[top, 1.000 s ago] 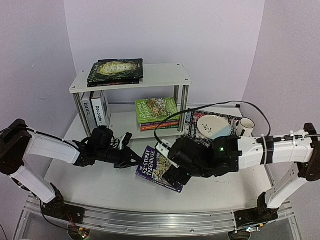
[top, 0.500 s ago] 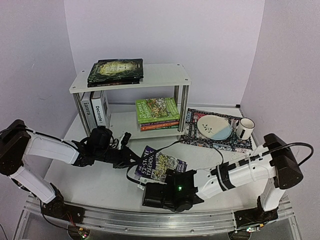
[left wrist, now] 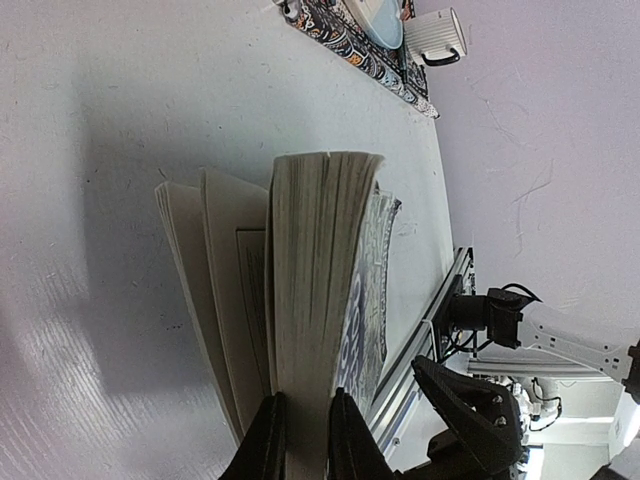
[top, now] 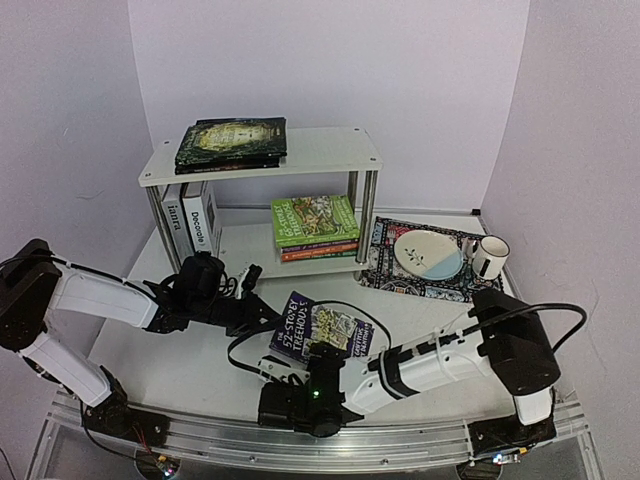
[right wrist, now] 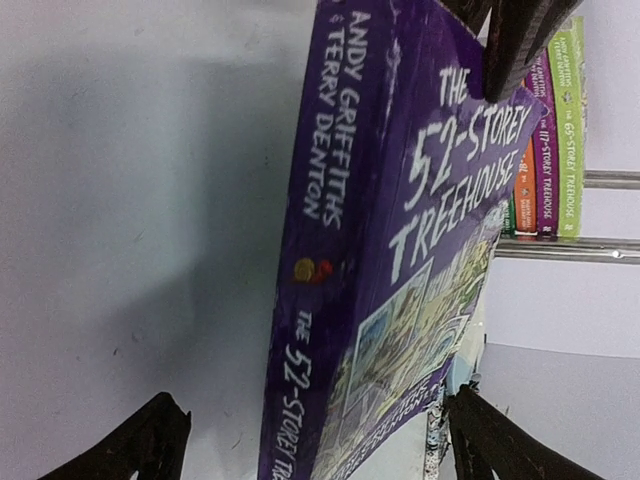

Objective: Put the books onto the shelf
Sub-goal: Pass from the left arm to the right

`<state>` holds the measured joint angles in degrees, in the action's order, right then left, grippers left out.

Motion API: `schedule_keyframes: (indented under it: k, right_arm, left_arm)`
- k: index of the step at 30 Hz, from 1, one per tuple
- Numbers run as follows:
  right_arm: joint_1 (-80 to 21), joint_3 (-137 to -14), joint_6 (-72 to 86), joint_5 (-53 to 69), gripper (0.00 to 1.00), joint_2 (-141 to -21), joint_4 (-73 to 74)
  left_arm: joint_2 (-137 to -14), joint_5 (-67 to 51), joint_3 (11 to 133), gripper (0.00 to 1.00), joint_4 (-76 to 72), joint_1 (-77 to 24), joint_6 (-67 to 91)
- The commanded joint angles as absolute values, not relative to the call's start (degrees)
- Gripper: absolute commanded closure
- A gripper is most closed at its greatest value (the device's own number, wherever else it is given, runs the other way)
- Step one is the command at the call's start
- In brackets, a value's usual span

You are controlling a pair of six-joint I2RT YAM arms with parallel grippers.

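On the table (top: 180, 370), shelf (top: 330, 150) holds books (top: 313, 222); left pincer (top: 272, 318) pinches purple book (top: 322, 330), right pincer (right wrist: 315, 420) spread.

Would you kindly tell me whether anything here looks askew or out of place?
The purple Treehouse book is held tilted by the left pincer, which clamps only part of its pages; the rest fan out loose. Nothing else stands out.

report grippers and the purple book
Left gripper shut on purple book, pages fanning loose. Right gripper open, straddling it. Book stack on shelf lower tier.
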<state>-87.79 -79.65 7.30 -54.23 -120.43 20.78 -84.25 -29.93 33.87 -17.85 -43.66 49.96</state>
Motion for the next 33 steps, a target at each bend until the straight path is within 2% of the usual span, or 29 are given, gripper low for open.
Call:
schedule_keyframes:
  k: [1, 5, 14, 19, 22, 25, 29, 31, 33]
  right_arm:
    - [-87.89, -84.50, 7.89, -62.36, 0.10, -123.93, 23.40]
    - [-87.89, -86.32, 7.98, -64.81, 0.13, -126.44, 23.31]
    - [-87.80, -87.32, 6.53, -67.78, 0.27, -128.54, 23.29]
    - [-87.07, -87.26, 6.30, -68.81, 0.29, -129.85, 23.29]
    - [-86.13, -86.67, 6.50, -69.00, 0.34, -130.09, 23.24]
    - [-85.65, -86.24, 6.20, -69.21, 0.47, -130.05, 23.13]
    - [-85.61, -86.57, 5.04, -69.38, 0.79, -129.38, 22.87]
    - [-85.61, -86.51, 4.50, -70.08, 0.90, -128.75, 22.66]
    - [-85.61, -86.13, 3.95, -71.10, 0.94, -127.85, 22.43]
  left_arm:
    - [-82.43, -31.43, 35.07, 1.00, -21.71, -43.33, 51.01]
    - [-82.52, -31.55, 35.32, 1.00, -21.71, -43.33, 51.08]
    - [-83.49, -32.00, 35.48, 1.00, -21.71, -43.33, 51.25]
    - [-83.61, -32.24, 35.61, 1.00, -21.70, -43.33, 51.15]
    - [-83.69, -32.48, 35.36, 1.00, -21.62, -43.33, 51.24]
    - [-83.91, -32.72, 35.25, 1.00, -21.64, -43.33, 51.34]
    - [-84.11, -32.72, 35.16, 0.99, -21.67, -43.33, 51.29]
    - [-84.01, -32.68, 35.01, 0.93, -21.63, -43.34, 51.09]
    - [-83.46, -32.76, 34.80, 0.85, -21.64, -43.33, 50.39]
